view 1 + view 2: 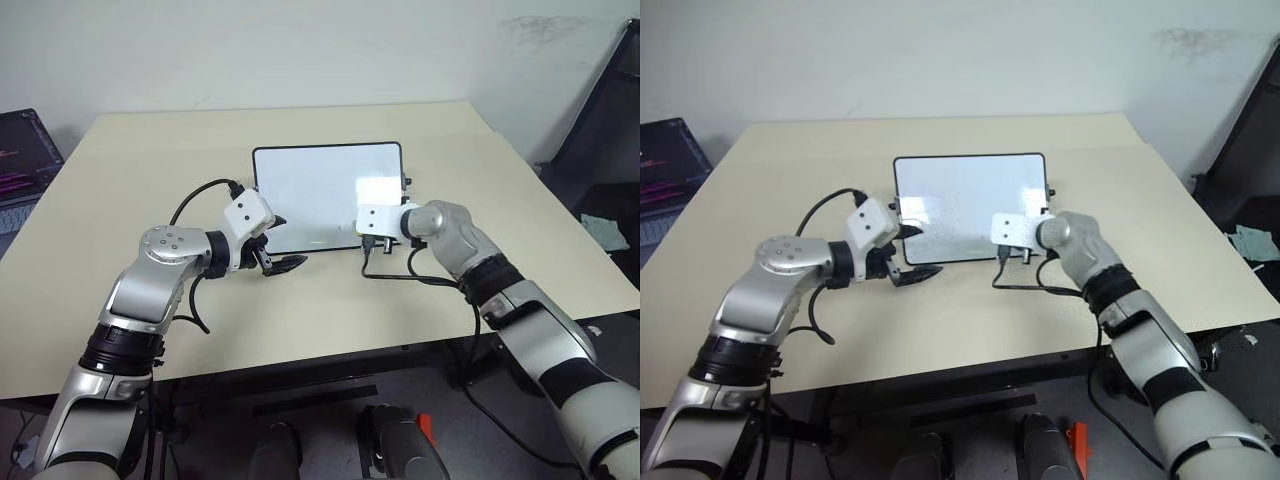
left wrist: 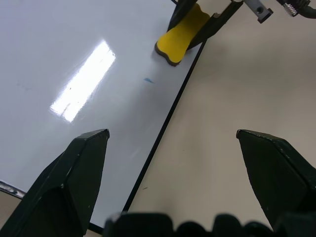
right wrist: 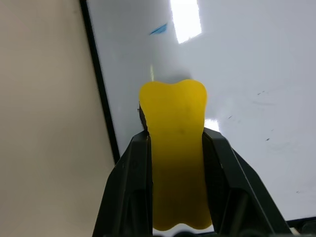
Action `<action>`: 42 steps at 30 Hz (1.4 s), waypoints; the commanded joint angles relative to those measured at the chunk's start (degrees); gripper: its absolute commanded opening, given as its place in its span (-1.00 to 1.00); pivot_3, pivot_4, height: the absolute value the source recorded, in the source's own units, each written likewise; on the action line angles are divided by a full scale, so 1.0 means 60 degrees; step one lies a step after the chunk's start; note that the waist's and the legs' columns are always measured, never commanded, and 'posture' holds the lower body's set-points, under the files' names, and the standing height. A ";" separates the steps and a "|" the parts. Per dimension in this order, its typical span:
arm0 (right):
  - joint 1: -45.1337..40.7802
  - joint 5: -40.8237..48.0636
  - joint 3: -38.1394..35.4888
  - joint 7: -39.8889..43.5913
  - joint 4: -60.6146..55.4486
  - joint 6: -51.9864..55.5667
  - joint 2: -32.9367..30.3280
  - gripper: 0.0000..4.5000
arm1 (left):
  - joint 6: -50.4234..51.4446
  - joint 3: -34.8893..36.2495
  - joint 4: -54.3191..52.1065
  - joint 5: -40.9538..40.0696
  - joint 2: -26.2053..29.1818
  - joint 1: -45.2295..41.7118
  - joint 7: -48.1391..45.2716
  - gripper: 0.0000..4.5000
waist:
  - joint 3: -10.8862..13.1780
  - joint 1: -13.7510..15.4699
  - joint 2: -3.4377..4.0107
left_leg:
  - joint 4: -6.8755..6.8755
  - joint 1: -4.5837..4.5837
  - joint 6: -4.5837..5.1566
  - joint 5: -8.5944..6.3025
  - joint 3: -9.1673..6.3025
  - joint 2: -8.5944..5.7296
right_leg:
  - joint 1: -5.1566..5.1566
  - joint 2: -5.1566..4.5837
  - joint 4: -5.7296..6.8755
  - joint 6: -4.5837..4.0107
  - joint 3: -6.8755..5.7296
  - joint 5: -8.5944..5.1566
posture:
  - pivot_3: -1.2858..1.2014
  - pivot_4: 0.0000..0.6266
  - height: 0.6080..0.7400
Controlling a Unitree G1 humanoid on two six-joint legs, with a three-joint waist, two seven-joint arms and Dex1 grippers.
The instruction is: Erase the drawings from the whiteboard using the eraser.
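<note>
We see the right gripper (image 3: 175, 143) clamped on a yellow eraser (image 3: 175, 148), its two black fingers (image 3: 131, 182) pressing the eraser's long sides, with the eraser's rounded end sticking out past the fingertips. That end sits over the glossy surface of the whiteboard (image 1: 310, 190), just inside the board's thin black frame near its front edge; we cannot tell whether the eraser's dark underside touches the board. Just beyond the eraser's tip, a small blue mark (image 3: 159, 29) remains on the white surface, next to a bright reflection of a lamp; in the left wrist view the same blue mark (image 2: 148, 80) lies just beside the eraser (image 2: 181, 34). We also make out a few faint specks on the board to the side of the eraser. The left gripper (image 2: 173, 148) stands with its fingers spread wide and holds nothing, hovering over the front edge of the whiteboard, one finger (image 2: 79, 168) above the white surface and the other above the bare beige table (image 1: 150, 170). The two grippers are near each other, apart, along the board's front edge. The whiteboard lies flat in the middle of the table. Off the table's far left corner, well apart from both grippers, we see a laptop (image 1: 25, 155) with a lit screen.
</note>
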 commanded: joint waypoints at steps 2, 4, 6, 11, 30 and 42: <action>-0.0761 0.0089 -0.0138 -0.0537 0.0641 -0.0169 0.0748 -0.56 | 0.0017 0.0206 -0.0417 -0.0034 0.0095 -0.0036 0.0021 1.00 | 0.0001 -0.0088 0.0002 | -0.0004 -0.0001 0.0000 0.0000 -0.0001 0.0000 | -0.0002 0.0000 0.0002 0.0000 0.0001 0.0004 | 0.03 -0.52 1.00; -0.0879 0.0080 -0.0094 -0.0597 0.0818 -0.0248 0.1006 -0.56 | 0.0044 0.0218 -0.0450 -0.0036 0.0113 -0.0005 0.0031 1.00 | 0.0001 -0.0093 0.0002 | -0.0006 0.0000 0.0001 0.0001 -0.0005 0.0000 | -0.0003 0.0001 0.0005 0.0004 0.0000 0.0016 | 0.03 -0.52 1.00; -0.0904 0.0089 -0.0041 -0.0563 0.0829 -0.0303 0.1268 -0.56 | 0.0083 0.0239 -0.0482 -0.0023 0.0150 0.0060 0.0048 1.00 | 0.0001 -0.0086 0.0002 | -0.0007 -0.0002 0.0002 0.0001 -0.0004 0.0000 | -0.0004 0.0004 0.0017 0.0010 0.0002 0.0024 | 0.03 -0.52 1.00; -0.0753 0.0054 0.0047 -0.0407 0.0578 -0.0333 0.1624 -0.56 | 0.0181 0.0265 -0.0621 -0.0029 0.0206 0.0181 0.0084 1.00 | 0.0000 -0.0071 0.0001 | -0.0006 0.0000 0.0057 0.0036 -0.0004 -0.0005 | -0.0005 0.0012 0.0085 0.0033 0.0016 0.0039 | 0.03 -0.52 1.00; 0.0798 -0.0264 0.0038 0.0435 -0.0828 -0.0292 -0.0578 -0.56 | 0.0180 0.0155 -0.0525 0.0027 0.0236 0.0250 0.0053 1.00 | -0.0003 0.0462 -0.0006 | -0.0012 -0.0017 0.0022 0.0012 -0.0041 -0.0017 | -0.0121 0.0075 0.0292 -0.0003 0.0069 0.0014 | 0.03 -0.52 1.00; 0.1543 -0.0210 -0.0190 0.0597 -0.1367 -0.0265 -0.2277 -0.56 | 0.0085 0.0064 -0.0318 0.0082 0.0249 0.0073 -0.0079 1.00 | -0.0003 0.0450 -0.0005 | 0.0002 -0.0031 -0.0035 -0.0025 -0.0024 -0.0006 | -0.0010 0.0016 -0.0029 -0.0004 0.0022 0.0015 | 0.03 -0.52 1.00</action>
